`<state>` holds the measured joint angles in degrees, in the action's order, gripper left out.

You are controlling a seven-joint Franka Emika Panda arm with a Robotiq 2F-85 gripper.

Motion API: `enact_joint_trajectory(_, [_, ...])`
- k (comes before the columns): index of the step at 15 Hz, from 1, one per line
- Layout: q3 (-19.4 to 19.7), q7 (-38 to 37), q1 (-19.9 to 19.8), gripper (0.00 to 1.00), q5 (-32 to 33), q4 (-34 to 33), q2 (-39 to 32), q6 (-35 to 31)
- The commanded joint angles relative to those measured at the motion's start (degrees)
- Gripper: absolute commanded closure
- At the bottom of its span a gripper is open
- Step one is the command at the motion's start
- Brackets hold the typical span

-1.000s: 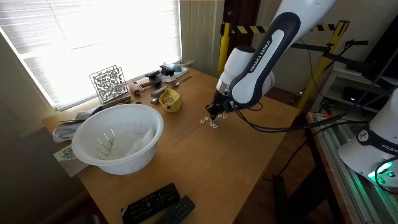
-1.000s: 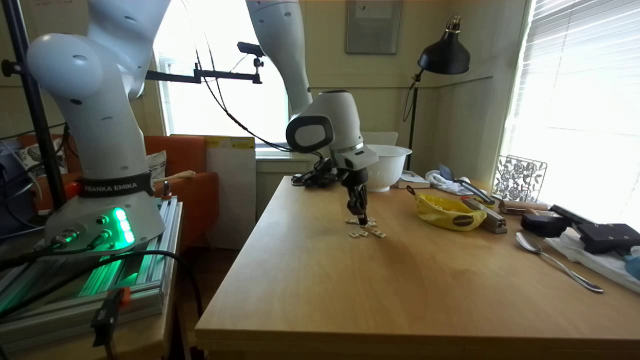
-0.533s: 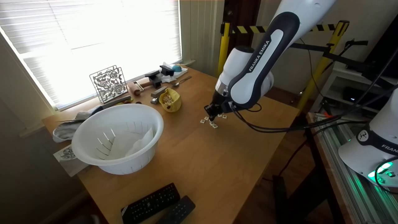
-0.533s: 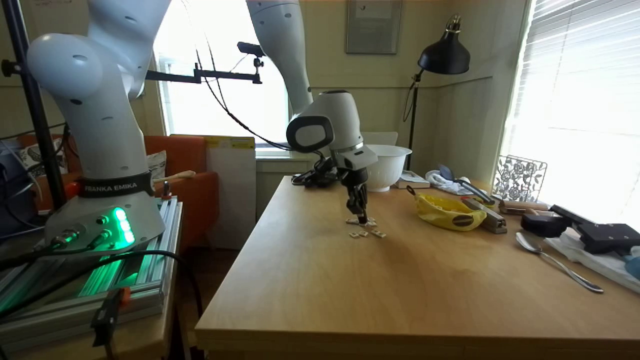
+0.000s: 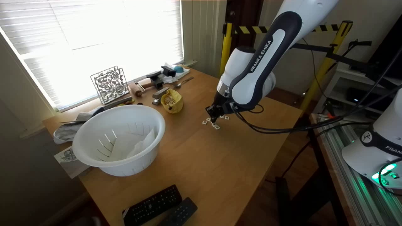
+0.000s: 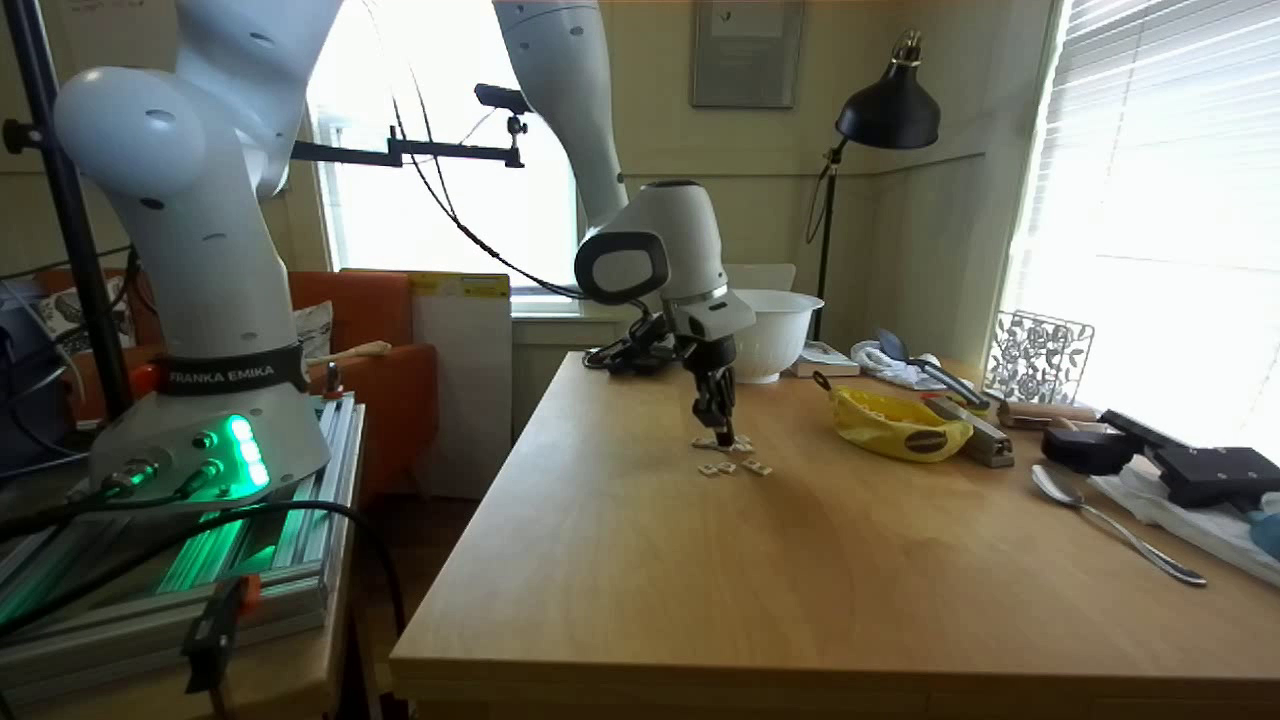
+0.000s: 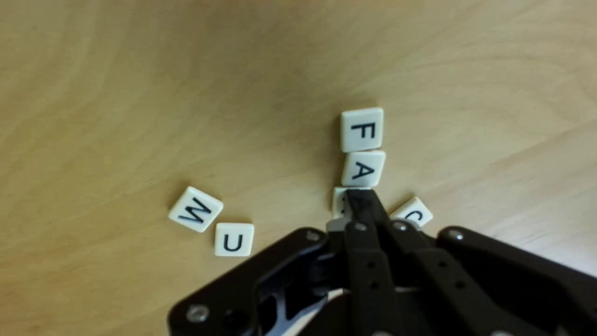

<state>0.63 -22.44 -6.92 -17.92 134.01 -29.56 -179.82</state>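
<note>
Wrist view: fingers [image 7: 362,207] together, overlapping a half-hidden tile [image 7: 337,203] (contact uncertain); the A tile [image 7: 364,169] adjoins the F tile [image 7: 362,129]; the U tile [image 7: 234,240] lies apart.

At the left of an exterior view, a white basin [image 5: 133,168] stands on the counter [image 5: 201,166]; two dark remotes [image 5: 153,205] lie at the bottom, and a metal rack [image 5: 110,84] stands upper left before a window [image 5: 110,31]. In an exterior view, a black lamp [image 6: 890,112] shows upper right, an orange armchair [image 6: 405,412] left of centre, a spoon [image 6: 1145,548] lower right.
</note>
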Motion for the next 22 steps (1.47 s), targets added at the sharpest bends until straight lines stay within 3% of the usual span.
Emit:
enact_joint_trajectory(1, [-0.02, -0.49, 0.5, 1.0, -2.0, -1.38, -2.08, 1.61])
enact_joint_trajectory(3, [1.05, -1.03, 1.4, 1.0, -1.98, -1.13, -1.77, 0.58])
enact_joint_trajectory(22, [-1.98, 0.1, -1.6, 1.0, -3.81, -0.67, 1.74, -0.01])
